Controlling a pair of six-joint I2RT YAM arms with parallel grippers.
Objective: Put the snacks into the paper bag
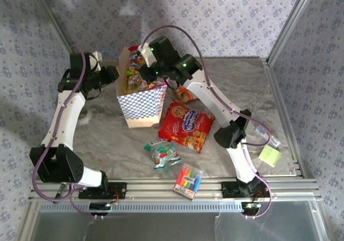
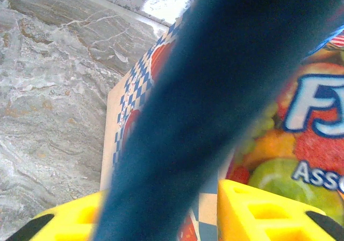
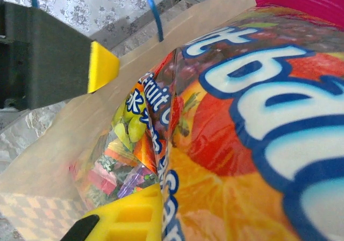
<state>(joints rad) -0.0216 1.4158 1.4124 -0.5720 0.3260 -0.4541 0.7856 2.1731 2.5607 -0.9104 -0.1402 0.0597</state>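
The paper bag is seen standing upright on the table, in the far left part, with its mouth open. The right claw is placed over this mouth and is pressed together on the pink-edged candy bag, which sits partly inside the paper bag. In the right wrist view one yellow finger is visible at the bottom. The other one is visible at the upper left, and the print of the candy bag is cut off by the frame.

The left claw is set at the left rim of the paper bag. In the left wrist view its yellow fingertips are seen low in the picture, but a thick blurred dark blue band crosses between them and hides the gap. It cannot be told whether the paper is pinched or the claw is only placed around it.

To the right of the paper bag, the red cookie bag is laid flat. The green-red packet is nearer to the arms. The orange-white packet is mostly hidden under the right arm. The marker pack lies at the near edge and the yellow sticky pad lies at the right side.
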